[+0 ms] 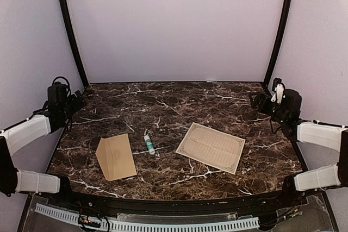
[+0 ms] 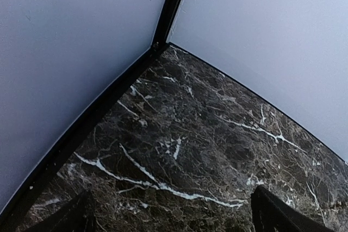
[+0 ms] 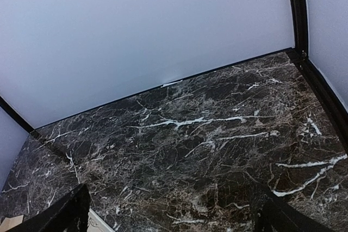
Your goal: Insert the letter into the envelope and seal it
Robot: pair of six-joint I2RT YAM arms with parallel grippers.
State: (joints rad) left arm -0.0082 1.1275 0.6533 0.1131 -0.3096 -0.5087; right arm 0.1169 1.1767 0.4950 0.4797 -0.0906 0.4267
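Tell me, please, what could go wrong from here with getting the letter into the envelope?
1. The letter lies flat and unfolded and looks larger than the envelope, so it may crumple or jam unless folded first.
2. Both papers lie flat on the marble table, so the left hand or right hand may push them instead of lifting an edge.
3. The glue stick lies just beside the envelope and could be knocked rolling.

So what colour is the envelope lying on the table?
The envelope is plain kraft brown, with no pattern. It shows best in the top external view.
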